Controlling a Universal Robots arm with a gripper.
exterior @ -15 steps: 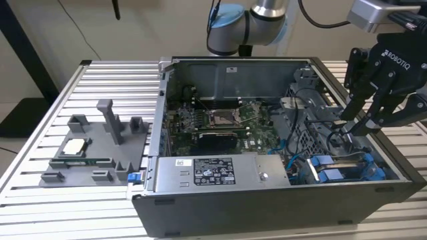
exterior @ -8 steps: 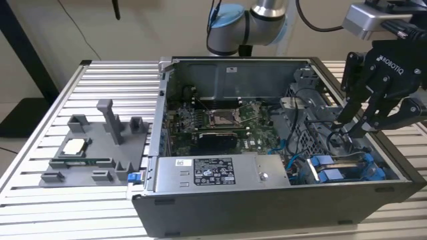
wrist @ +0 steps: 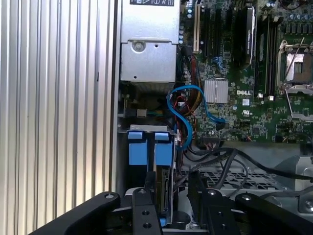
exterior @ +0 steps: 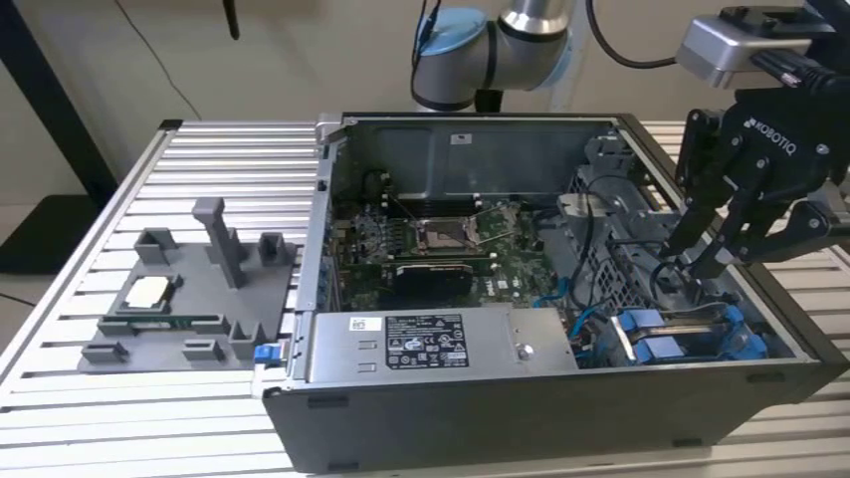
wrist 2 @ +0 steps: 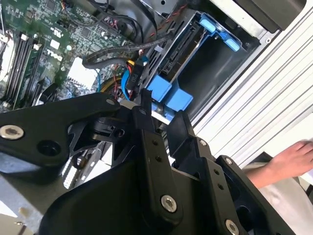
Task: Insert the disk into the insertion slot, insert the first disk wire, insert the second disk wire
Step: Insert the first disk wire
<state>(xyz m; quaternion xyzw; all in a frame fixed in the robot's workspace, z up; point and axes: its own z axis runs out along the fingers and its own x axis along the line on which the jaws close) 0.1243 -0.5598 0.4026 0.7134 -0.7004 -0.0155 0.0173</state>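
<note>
Slatted desk [exterior: 199,149], carrying an open computer case [exterior: 531,418]. Hand [exterior: 698,257], over the case corner at the exterior view's right, fingers part-open and clamping nothing. Insertion slot [exterior: 746,344] beneath it, with the disk [wrist: 164,191] standing on edge inside, between the fingers.

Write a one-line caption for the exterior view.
Black pincer poised above blue-railed grey metal drive bay inside open grey computer case.

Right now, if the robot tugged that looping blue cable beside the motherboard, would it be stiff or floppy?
Probably floppy: the blue cable hangs in a loose loop. Likely light, being thin. It might snag on the neighbouring wire bundle.
</note>
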